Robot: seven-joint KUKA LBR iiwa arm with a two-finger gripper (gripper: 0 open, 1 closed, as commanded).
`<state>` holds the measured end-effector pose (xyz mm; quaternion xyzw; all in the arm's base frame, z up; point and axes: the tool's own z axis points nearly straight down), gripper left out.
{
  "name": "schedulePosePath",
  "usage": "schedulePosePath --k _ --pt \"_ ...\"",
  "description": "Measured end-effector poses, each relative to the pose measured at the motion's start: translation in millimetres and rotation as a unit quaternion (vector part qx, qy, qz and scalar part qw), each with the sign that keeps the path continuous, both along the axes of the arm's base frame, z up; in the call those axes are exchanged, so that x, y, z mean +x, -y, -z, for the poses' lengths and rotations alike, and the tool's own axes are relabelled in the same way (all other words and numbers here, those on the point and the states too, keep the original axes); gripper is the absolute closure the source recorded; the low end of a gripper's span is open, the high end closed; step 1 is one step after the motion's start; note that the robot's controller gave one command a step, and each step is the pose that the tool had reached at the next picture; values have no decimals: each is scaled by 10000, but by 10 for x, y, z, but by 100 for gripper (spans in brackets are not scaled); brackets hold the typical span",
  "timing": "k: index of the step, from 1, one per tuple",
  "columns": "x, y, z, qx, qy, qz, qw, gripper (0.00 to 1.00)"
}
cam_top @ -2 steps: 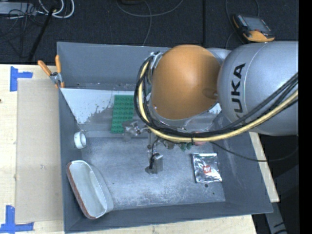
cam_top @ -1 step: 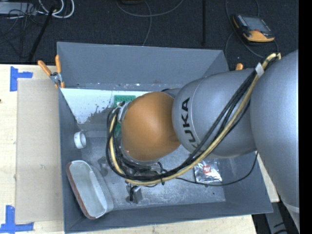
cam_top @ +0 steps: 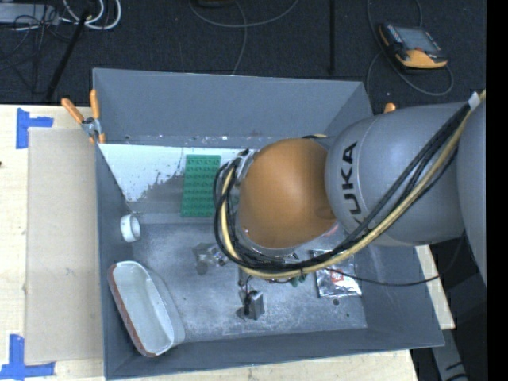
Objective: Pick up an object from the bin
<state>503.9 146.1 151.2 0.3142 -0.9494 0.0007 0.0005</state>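
**Bin contents and tool, largest first**

- 1 grey bin (cam_top: 238, 105): I count 4 loose things in it.
- 1 oblong dish (cam_top: 143, 308), white inside with a brown rim. It lies in the front-left corner, long axis running back-left to front-right, well apart from the tool.
- 1 green studded plate (cam_top: 198, 185): against the back wall, its right edge hidden behind the wrist.
- 1 crumpled silver packet (cam_top: 337, 284): front right, partly under the arm's cables. I judge it the nearest pick, since it lies near the tool, to its right in my view.
- 1 small white cap (cam_top: 129, 228): by the left wall, well apart.
- 1 gripper (cam_top: 248, 298): low over bare floor, front middle. I cannot tell how far open it is, nor whether it has hold of anything.
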Motion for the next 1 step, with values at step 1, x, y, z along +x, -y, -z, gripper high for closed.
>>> schedulePosePath --k 1 --pt "-337 -190 33 7 -19 -157 9999 0"
